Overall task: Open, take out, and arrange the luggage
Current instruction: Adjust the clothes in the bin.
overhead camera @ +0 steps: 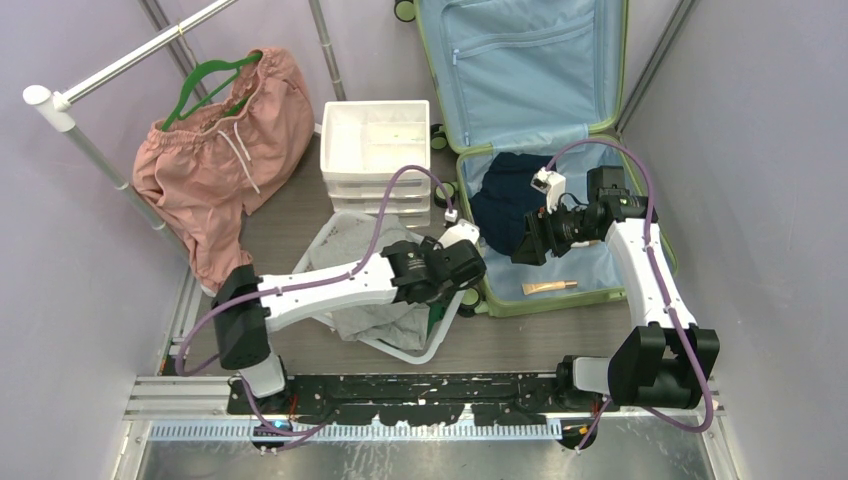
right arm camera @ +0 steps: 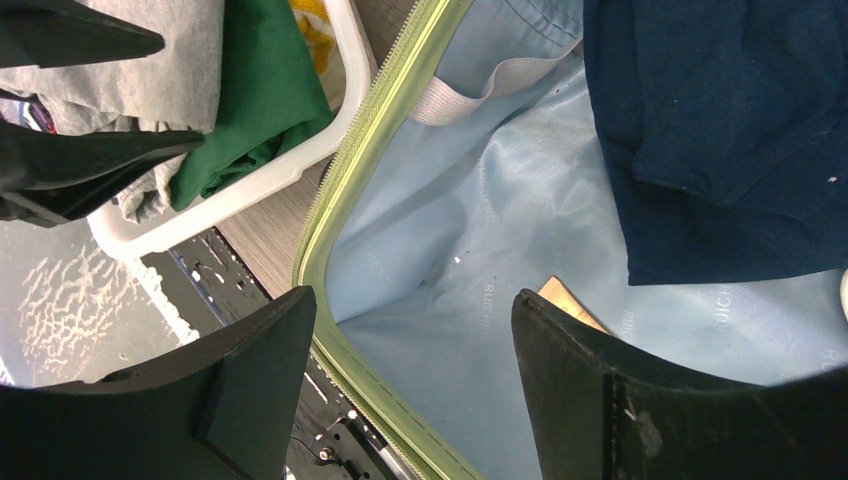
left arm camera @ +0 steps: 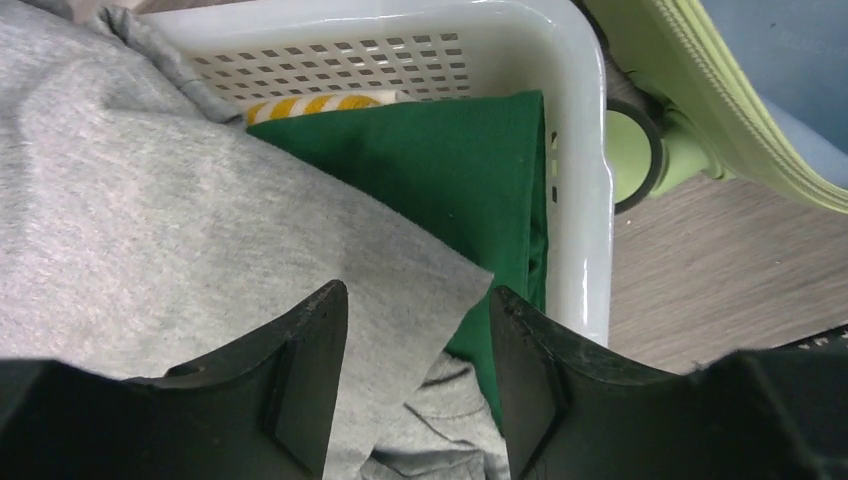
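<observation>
The light-green luggage [overhead camera: 548,303] lies open on the floor, its lid raised at the back and its blue lining [right arm camera: 480,230] showing. Inside are a navy garment [overhead camera: 505,205] [right arm camera: 720,130] and a tan tube [overhead camera: 549,287] [right arm camera: 570,300]. My right gripper [overhead camera: 525,248] [right arm camera: 412,295] hangs open over the case's front left corner, nothing between its fingers. My left gripper [overhead camera: 462,280] [left arm camera: 415,290] is open above the white basket [overhead camera: 440,335] [left arm camera: 580,200], just over a grey garment [left arm camera: 150,200] that lies on a green one [left arm camera: 440,170].
A white drawer unit [overhead camera: 375,150] stands behind the basket. Pink shorts [overhead camera: 215,160] hang on a green hanger from a white rail [overhead camera: 120,55] at the left. A luggage wheel [left arm camera: 635,155] sits close to the basket's rim. A yellow-striped item [left arm camera: 310,103] lies in the basket.
</observation>
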You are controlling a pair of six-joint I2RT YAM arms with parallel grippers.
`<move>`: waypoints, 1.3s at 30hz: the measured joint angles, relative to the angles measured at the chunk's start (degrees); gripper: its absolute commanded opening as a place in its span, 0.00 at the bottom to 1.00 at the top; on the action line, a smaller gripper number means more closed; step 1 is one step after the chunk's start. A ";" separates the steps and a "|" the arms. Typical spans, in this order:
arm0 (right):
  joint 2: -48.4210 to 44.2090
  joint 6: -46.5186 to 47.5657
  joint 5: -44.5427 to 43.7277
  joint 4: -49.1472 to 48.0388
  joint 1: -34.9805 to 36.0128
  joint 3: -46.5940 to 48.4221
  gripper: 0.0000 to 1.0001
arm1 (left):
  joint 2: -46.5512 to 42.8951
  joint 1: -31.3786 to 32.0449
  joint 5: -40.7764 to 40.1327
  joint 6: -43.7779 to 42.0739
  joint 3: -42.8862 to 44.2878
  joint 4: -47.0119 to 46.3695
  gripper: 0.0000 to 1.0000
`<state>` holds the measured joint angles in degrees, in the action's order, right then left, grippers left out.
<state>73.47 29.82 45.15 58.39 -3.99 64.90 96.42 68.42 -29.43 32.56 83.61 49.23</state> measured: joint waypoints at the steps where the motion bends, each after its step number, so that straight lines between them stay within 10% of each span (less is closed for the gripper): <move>1: 0.00 0.00 0.00 0.00 0.00 0.00 0.77 | 0.92 0.02 -0.09 0.00 0.46 0.13 0.54; 7: 0.00 0.00 0.00 0.02 0.00 -0.20 0.77 | 4.59 0.42 -0.72 -0.02 1.36 2.23 0.50; 11: 0.00 0.00 0.07 0.00 0.00 -0.22 0.77 | 5.09 0.59 -1.95 -0.13 1.57 3.85 0.19; 17: 0.00 0.31 0.68 0.68 0.02 -0.20 0.77 | 4.70 0.59 -2.71 -0.24 1.66 4.92 0.00; 29: 1.07 -0.55 4.83 2.89 11.82 2.97 0.76 | -12.90 0.57 -0.85 -1.64 -8.87 -0.15 0.00; 39: 3.87 -27.30 9.20 -21.49 29.22 -2.82 0.65 | -35.08 -0.61 -0.70 -1.49 -25.11 -8.33 0.00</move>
<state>77.34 2.52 54.35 36.91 25.23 62.08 61.34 67.81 -30.13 31.07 58.50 40.91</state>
